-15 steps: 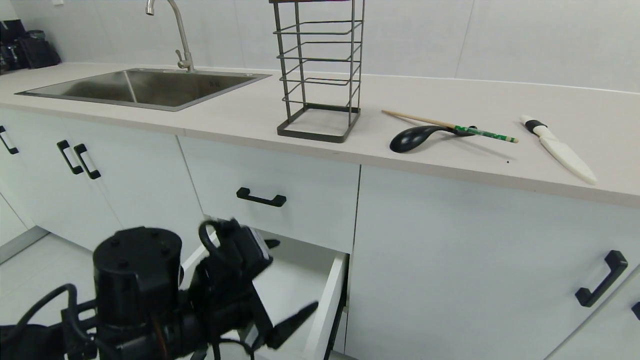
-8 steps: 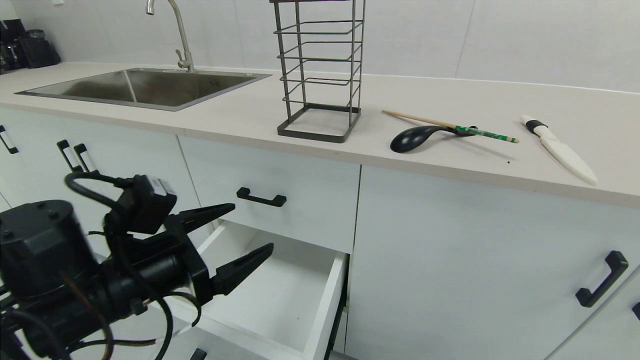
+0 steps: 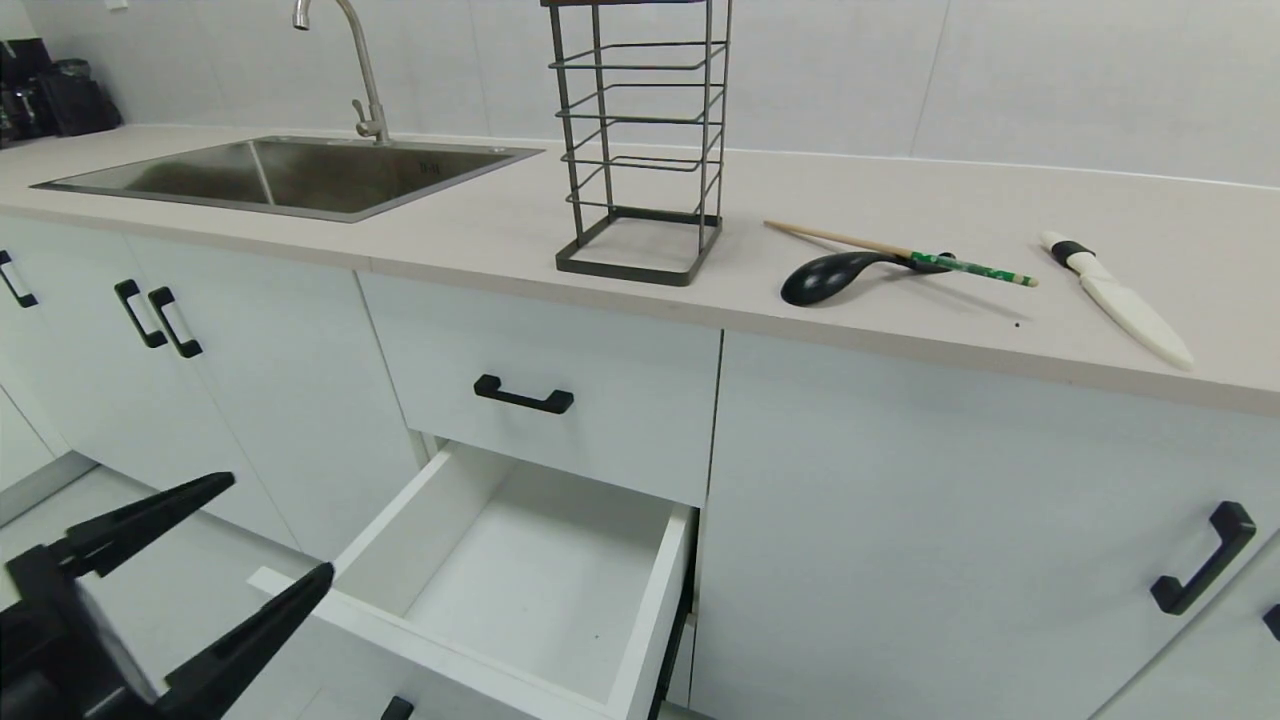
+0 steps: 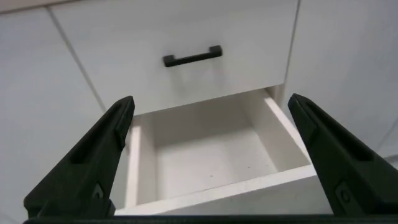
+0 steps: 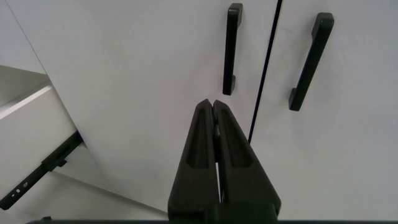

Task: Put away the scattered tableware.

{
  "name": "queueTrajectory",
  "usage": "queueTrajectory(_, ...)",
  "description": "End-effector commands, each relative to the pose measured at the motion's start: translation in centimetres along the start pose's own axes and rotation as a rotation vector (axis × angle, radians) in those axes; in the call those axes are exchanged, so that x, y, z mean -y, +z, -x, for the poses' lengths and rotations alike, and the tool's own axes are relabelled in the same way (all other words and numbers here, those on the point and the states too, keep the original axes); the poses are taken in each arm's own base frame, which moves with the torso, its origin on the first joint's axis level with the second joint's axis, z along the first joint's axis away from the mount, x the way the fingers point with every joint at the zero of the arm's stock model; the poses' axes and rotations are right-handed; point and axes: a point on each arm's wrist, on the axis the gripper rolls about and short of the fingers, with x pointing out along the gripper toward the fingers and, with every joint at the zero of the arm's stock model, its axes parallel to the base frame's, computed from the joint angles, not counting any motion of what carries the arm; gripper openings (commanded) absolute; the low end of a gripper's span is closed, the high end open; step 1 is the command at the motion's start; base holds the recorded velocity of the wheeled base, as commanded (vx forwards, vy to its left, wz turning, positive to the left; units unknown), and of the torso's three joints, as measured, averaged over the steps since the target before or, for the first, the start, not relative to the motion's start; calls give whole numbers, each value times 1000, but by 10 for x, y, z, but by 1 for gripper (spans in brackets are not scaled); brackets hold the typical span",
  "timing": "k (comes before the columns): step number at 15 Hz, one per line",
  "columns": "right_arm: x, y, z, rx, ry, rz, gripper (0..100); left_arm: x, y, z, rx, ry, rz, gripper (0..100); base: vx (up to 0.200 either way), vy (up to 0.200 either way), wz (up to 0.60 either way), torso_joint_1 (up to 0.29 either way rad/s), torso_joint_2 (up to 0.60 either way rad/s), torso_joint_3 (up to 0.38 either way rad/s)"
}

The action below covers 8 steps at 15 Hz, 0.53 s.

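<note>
The black spoon (image 3: pixel 825 277), chopstick (image 3: pixel 900 250) and white knife (image 3: pixel 1120 300) lie on the countertop (image 3: pixel 480 240), to the right of the open drawer (image 3: pixel 650 590). The left gripper (image 3: pixel 280 523) hangs spread wide by the drawer, and the right gripper (image 5: pixel 214 109) is pinched closed. The left arm should probably rise clear of the counter edge first.

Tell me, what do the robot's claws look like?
Both are plain matte black. The left claw has two long fingers shaped like wedges, thick at the base and narrowing to a point. The right claw has the same smooth, tapered black fingers. I see no stripes or stickers on either one.
</note>
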Motion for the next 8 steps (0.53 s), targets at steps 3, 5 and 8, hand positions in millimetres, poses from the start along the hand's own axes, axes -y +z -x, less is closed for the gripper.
queueTrajectory(3, 0, 0, 0, -2, 1, 0, 0, 34, -7, 87, 256, 241, -162, 100, 0, 0, 0, 0, 0, 0)
queueTrajectory(5, 0, 0, 0, -2, 0, 0, 0, 46, -27, 102, 235, 225, -153, 100, 0, 0, 0, 0, 0, 0)
queueTrajectory(8, 0, 0, 0, -2, 0, 0, 0, 51, -49, 106, 134, 209, -105, 100, 0, 0, 0, 0, 0, 0)
